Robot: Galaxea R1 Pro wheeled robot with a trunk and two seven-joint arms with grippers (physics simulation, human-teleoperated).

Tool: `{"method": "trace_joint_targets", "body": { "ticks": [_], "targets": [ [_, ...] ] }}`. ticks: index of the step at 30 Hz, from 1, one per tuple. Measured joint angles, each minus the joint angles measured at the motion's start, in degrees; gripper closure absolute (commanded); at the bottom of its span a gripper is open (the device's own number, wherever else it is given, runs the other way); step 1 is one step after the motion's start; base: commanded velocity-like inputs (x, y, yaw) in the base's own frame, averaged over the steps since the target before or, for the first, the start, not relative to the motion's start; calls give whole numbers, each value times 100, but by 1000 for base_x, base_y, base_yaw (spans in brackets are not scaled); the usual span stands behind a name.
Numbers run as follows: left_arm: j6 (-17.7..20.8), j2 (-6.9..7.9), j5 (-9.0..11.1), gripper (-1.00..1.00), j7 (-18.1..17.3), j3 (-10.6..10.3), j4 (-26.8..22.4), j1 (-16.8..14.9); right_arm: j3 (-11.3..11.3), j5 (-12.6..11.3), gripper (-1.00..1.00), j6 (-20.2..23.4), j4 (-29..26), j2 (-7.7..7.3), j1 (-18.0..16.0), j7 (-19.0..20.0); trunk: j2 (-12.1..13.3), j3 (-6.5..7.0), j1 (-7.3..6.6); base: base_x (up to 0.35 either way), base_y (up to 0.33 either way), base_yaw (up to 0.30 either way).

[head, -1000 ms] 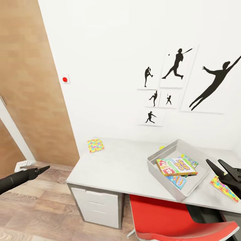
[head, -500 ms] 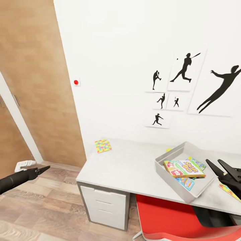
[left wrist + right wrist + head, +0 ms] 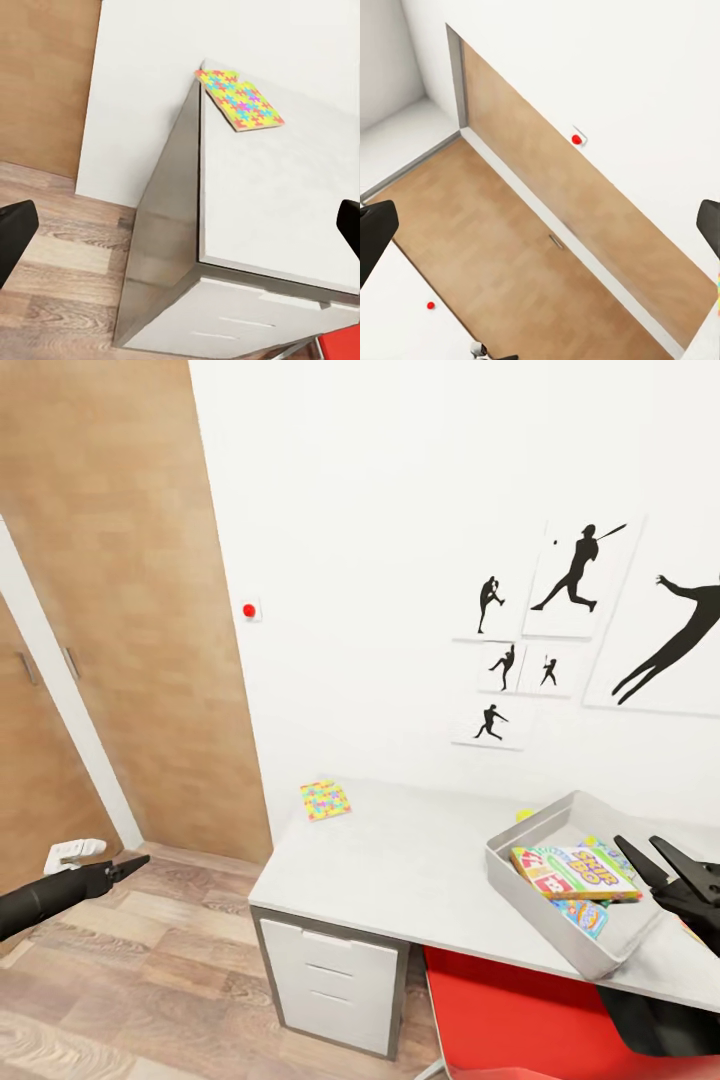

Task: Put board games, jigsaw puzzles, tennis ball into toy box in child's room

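Note:
On the light-grey table one jigsaw puzzle lies flat at the far left corner by the wall; the left wrist view shows the same jigsaw puzzle. The grey toy box stands at the right and holds the "SKIP-BO" board game on top of a blue one. A bit of the yellow-green tennis ball peeks out behind the box's far corner. My right gripper hovers open over the box's right end. My left gripper hangs open over the floor, left of the table.
A red chair stands tucked under the table on the right, beside a drawer cabinet. A wooden door fills the left wall, and wood-plank floor lies in front. Black baseball silhouettes hang above the table.
The whole head view has swung left, so the table, toy box and pictures sit further right in the picture. Both grippers keep their places in the view and stay open.

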Motion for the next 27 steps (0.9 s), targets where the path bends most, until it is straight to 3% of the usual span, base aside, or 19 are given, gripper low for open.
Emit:
{"method": "trace_joint_targets", "body": {
  "ticks": [27],
  "targets": [
    [-2, 3, 3, -100, -2, 1, 1, -2, 8, 6, -100, 1, -4, -7, 0, -5, 1, 3, 1, 17, 9, 1]
  ]
}}
